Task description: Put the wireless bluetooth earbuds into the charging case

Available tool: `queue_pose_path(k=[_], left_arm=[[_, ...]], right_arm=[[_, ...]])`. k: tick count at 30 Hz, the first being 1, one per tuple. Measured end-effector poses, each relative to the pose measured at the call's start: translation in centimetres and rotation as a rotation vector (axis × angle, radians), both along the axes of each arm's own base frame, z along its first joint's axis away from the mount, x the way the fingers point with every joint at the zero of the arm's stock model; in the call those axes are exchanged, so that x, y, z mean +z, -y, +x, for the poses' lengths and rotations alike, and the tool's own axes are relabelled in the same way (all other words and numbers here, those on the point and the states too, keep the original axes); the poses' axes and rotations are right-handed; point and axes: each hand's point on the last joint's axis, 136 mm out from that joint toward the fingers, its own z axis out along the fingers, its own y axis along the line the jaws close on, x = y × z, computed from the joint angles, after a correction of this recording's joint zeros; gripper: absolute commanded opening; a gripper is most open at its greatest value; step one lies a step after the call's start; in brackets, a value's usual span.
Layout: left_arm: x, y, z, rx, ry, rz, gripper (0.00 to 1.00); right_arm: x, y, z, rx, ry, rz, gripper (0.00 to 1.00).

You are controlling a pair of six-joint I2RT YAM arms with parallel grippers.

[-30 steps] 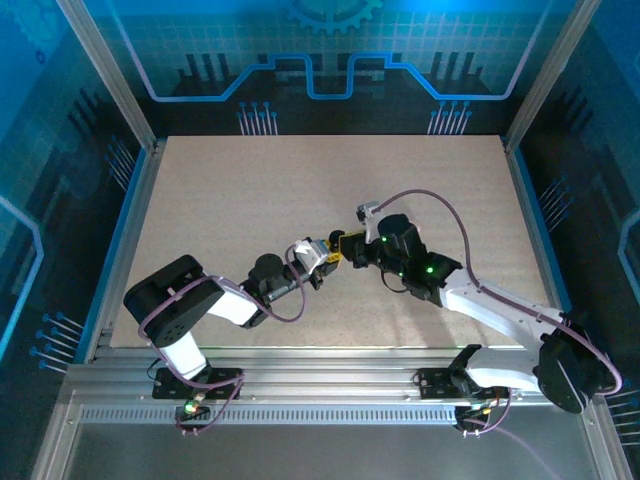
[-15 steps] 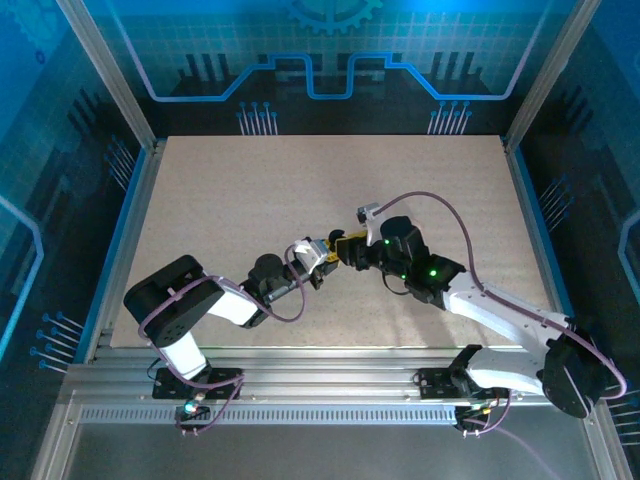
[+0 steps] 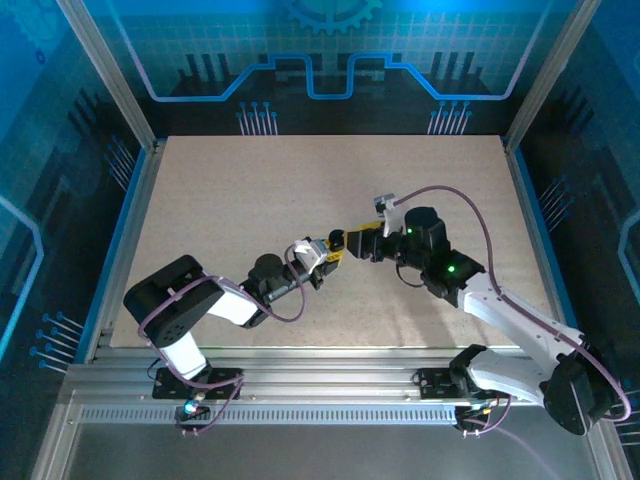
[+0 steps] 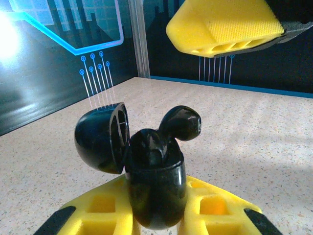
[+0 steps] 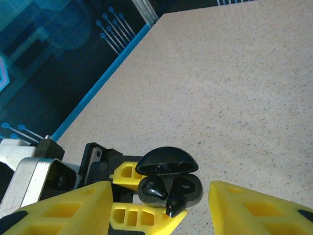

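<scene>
My left gripper (image 4: 156, 218) is shut on the charging case (image 4: 156, 193), holding it upright above the table with its lid (image 4: 100, 139) swung open. One of the wireless bluetooth earbuds (image 4: 149, 144) sits down in its well. The other earbud (image 4: 181, 122) stands tilted in the second well, its bulb sticking out over the rim. In the right wrist view the case (image 5: 193, 188) lies just ahead of my right gripper (image 5: 161, 213), which is open with nothing between its fingers (image 5: 244, 208). From above, the right gripper (image 3: 363, 241) hovers just right of the case (image 3: 337, 239).
The speckled beige table (image 3: 300, 190) has free room all around both arms. Aluminium posts and blue-lit walls (image 3: 320, 60) enclose it on three sides. The right arm's purple cable (image 3: 470, 215) loops above its wrist.
My right gripper has opened and drawn back to the right, away from the case, leaving the second earbud standing in it. The left arm and the case have stayed still.
</scene>
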Motion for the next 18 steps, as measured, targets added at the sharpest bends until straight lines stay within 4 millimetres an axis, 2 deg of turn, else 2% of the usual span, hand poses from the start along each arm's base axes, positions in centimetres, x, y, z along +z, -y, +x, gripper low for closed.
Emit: queue_pose_path(k=[12,18], left_arm=[[0.1,0.0,0.0,0.0,0.002,-0.002,0.13],[0.2,0.0,0.0,0.0,0.004,-0.004,0.13]], right_arm=[[-3.4,-0.9,-0.2,0.057,-0.131,-0.018,0.55],[-4.2,-0.6,-0.1,0.04,-0.159,-0.03,0.51]])
